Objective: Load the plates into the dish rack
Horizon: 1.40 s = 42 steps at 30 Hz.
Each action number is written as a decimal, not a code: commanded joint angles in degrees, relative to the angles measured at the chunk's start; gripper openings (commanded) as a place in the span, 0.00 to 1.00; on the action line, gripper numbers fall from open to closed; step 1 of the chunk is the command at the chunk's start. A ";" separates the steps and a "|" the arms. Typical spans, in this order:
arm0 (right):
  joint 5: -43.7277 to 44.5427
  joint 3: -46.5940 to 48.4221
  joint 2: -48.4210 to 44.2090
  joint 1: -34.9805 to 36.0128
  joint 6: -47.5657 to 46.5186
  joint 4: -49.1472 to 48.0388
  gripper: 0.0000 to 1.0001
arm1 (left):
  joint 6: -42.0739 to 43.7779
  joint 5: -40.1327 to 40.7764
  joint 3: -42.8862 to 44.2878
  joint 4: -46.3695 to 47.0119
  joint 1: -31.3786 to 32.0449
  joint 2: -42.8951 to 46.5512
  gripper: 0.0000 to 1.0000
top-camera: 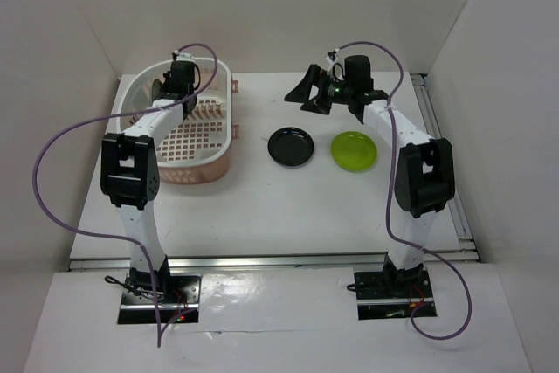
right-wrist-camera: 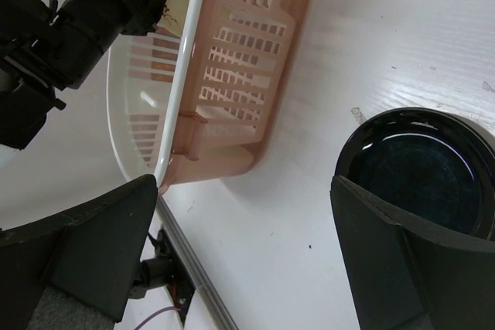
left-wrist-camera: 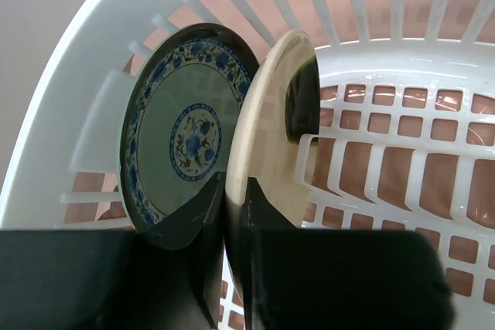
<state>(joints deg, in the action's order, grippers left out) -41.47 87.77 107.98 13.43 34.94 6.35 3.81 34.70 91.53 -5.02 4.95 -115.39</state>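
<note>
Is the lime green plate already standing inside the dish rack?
No, the lime green plate lies flat on the table beside the black plate, outside the dish rack.

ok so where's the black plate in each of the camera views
top external: the black plate lies mid-picture on the table, between the dish rack and the green plate.
left wrist: not in it.
right wrist: lower right, partly behind a finger of the right gripper.
shared landmark: the dish rack, seen in all three views.
</note>
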 commanded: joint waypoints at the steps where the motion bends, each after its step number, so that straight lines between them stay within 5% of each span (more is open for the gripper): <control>1: -1.42 2.59 0.47 0.54 0.31 -2.92 1.00 | -1.79 0.19 2.87 1.41 -0.29 -0.45 0.27; 6: -1.42 2.59 0.47 0.54 0.31 -2.92 1.00 | -2.32 0.72 3.40 1.41 -0.29 -0.45 0.48; 12: 1.21 2.59 0.47 0.54 -0.75 -0.99 1.00 | -1.80 1.77 3.92 0.89 -0.29 0.78 0.99; 18: 7.19 3.11 -0.67 0.54 -5.75 3.05 1.00 | -4.24 -7.51 9.10 -5.34 -0.29 7.19 1.00; 29: 20.20 -3.64 -8.82 0.54 -10.59 8.33 1.00 | -29.96 -50.72 7.53 -12.30 -0.29 25.21 1.00; 32: 21.35 -6.91 -11.56 1.15 -10.59 8.93 1.00 | -37.88 -65.03 2.62 -7.22 0.32 28.19 1.00; 38: 24.58 -17.61 -18.41 5.02 -10.34 8.78 1.00 | -51.43 -81.42 -9.51 10.32 4.97 30.49 1.00; 42: 26.56 -27.90 -26.67 2.32 -5.07 5.08 1.00 | -54.36 -83.21 -12.78 13.37 11.02 30.49 1.00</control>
<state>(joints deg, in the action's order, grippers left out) -17.17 63.53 86.35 18.46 26.61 15.03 -44.73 -40.10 78.70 -0.25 11.97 -85.52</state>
